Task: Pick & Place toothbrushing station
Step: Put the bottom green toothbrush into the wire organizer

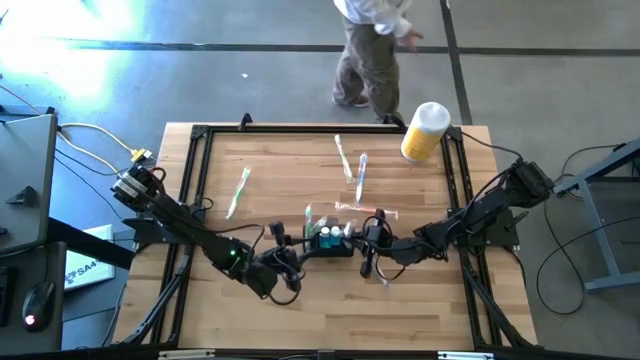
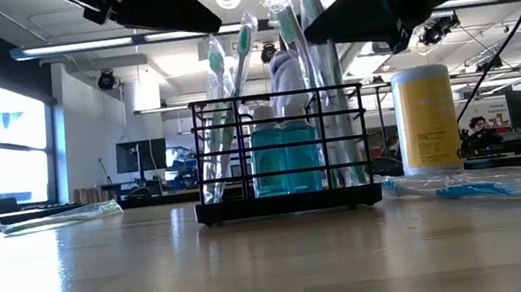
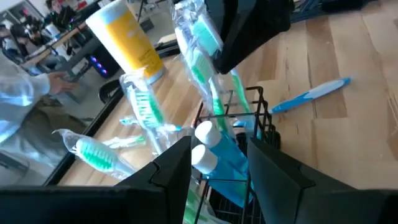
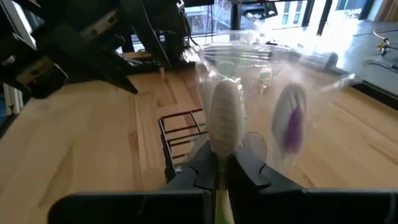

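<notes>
table point(image 1: 300, 310) near edge bare | left gripper point(image 1: 292, 272) parted | right gripper point(image 1: 372, 240) clamps toothbrush point(image 4: 225, 121) over caddy point(image 2: 283, 148)

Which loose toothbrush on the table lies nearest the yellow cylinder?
The blue-and-white toothbrush, lying just inboard of the yellow cylinder. The green toothbrush sits far over on the left arm's side.

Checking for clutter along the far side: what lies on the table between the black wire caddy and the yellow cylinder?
In the high view, three wrapped toothbrushes lie on the wood between the caddy and the yellow cylinder.
</notes>
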Action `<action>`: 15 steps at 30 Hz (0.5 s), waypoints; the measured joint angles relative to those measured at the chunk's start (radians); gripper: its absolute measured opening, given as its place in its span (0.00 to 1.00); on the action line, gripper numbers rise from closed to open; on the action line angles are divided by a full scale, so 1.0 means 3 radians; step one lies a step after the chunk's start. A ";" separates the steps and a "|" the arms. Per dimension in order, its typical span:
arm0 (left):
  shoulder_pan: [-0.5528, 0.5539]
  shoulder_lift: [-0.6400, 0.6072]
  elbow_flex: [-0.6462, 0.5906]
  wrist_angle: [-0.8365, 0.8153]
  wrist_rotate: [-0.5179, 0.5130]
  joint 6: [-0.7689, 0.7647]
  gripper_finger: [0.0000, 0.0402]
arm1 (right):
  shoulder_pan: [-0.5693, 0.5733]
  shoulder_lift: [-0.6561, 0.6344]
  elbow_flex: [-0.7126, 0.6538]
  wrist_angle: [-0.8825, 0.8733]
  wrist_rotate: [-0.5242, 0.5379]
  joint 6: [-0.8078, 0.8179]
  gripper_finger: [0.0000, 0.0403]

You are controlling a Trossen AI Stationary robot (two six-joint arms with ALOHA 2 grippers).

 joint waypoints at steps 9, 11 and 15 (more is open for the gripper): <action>0.0008 -0.0005 0.0000 -0.0242 0.0443 -0.0038 0.37 | 0.0005 -0.0001 0.0001 -0.0093 -0.0205 -0.0091 0.10; 0.0008 -0.0005 0.0000 -0.0293 0.0448 -0.0013 0.37 | 0.0004 -0.0001 0.0001 -0.0135 -0.0177 -0.0083 0.12; 0.0008 -0.0005 0.0000 -0.0339 0.0449 -0.0010 0.37 | 0.0004 -0.0001 0.0001 -0.0114 -0.0145 -0.0092 0.15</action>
